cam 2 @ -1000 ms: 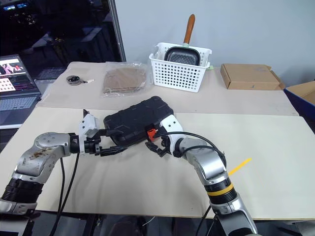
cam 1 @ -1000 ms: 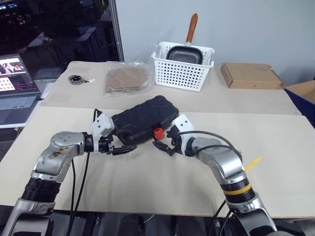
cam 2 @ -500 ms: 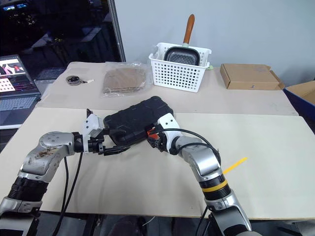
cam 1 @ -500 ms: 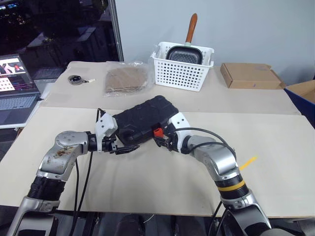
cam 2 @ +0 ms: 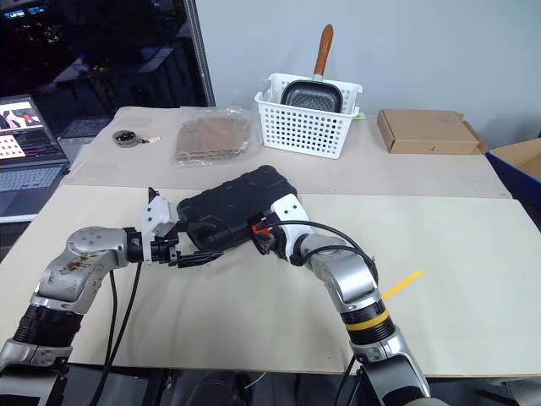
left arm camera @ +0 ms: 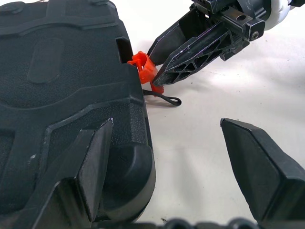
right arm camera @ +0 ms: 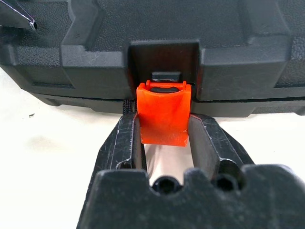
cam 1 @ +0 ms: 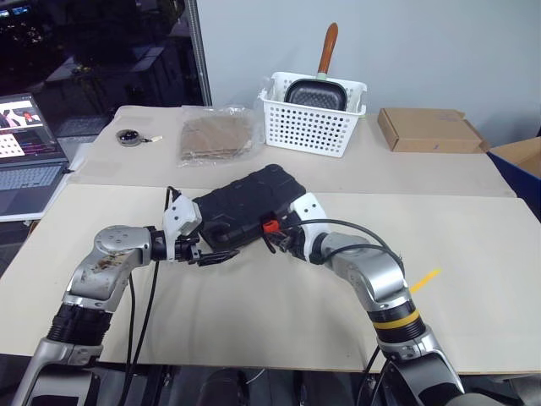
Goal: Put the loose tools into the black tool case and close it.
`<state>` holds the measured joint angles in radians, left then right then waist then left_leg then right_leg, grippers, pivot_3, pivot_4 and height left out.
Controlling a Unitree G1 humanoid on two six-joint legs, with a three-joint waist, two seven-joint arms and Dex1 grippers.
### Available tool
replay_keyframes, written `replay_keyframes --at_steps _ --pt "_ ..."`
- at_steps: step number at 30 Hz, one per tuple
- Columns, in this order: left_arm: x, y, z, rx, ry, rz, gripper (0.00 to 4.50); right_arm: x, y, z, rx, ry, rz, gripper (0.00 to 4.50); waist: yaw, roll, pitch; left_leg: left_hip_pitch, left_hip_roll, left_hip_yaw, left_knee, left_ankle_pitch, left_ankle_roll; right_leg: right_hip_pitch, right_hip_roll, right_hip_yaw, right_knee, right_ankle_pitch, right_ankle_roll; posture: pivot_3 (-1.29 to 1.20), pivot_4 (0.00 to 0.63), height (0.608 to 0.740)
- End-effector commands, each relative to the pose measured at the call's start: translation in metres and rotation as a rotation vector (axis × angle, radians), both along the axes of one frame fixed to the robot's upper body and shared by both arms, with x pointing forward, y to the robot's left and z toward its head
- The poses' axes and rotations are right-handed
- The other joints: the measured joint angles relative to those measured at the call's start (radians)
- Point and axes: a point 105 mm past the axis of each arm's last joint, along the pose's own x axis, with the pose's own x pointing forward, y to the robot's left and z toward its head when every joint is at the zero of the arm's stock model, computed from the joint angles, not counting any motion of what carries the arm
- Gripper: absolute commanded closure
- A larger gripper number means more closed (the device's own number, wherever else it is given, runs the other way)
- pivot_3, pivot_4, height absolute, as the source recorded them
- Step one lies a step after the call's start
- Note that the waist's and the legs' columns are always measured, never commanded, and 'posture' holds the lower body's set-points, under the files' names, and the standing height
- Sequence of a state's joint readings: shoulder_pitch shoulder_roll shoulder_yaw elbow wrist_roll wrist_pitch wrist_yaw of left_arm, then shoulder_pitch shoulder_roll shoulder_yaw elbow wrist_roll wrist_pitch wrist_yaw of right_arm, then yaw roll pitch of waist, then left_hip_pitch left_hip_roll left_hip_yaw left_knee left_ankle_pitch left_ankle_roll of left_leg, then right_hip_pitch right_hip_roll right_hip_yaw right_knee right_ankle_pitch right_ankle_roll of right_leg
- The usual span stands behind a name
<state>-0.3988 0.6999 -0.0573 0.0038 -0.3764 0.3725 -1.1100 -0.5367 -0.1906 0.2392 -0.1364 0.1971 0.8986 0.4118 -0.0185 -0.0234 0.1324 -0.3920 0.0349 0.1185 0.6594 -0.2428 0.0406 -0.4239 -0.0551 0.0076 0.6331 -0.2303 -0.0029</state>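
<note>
Case, lid down: right end effector clamped on latch to fasten; left end effector, apart, braces 9 o'clock corner.

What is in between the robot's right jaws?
The red-orange latch of the black tool case sits between the right gripper jaws, which press its two sides, as the right wrist view shows.

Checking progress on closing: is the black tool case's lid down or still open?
Down. The black tool case lies shut, its halves meeting along the seam. The right gripper has its jaws on the orange latch; whether it has snapped home, cannot tell.
</note>
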Motion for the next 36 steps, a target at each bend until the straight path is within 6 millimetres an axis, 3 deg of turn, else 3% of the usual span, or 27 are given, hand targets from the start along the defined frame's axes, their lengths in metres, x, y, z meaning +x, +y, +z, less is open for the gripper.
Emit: replay_keyframes --at_steps 1,29,36 --pt "-0.001 0.000 -0.007 0.009 0.017 0.006 0.63 0.002 0.009 0.031 0.057 -0.119 0.032 3.36 0.000 0.000 0.000 0.000 0.000 0.000 0.000 0.000 0.000 0.000 0.000 0.000 0.000 0.000 0.000 0.00 0.150 0.740" --pt "-0.005 -0.001 -0.014 0.004 0.040 0.011 0.63 0.003 0.020 0.053 0.099 -0.191 0.065 3.36 -0.012 0.000 0.000 0.000 0.000 0.000 0.000 0.000 0.000 0.000 0.000 0.000 0.001 0.000 0.000 0.00 0.150 0.740" --pt "-0.006 -0.002 -0.016 0.002 0.045 0.010 0.63 0.006 0.023 0.047 0.080 -0.168 0.058 3.36 -0.014 0.000 0.000 0.000 0.000 0.000 0.000 0.000 0.000 0.000 0.000 0.000 0.000 0.000 0.000 0.00 0.150 0.740"
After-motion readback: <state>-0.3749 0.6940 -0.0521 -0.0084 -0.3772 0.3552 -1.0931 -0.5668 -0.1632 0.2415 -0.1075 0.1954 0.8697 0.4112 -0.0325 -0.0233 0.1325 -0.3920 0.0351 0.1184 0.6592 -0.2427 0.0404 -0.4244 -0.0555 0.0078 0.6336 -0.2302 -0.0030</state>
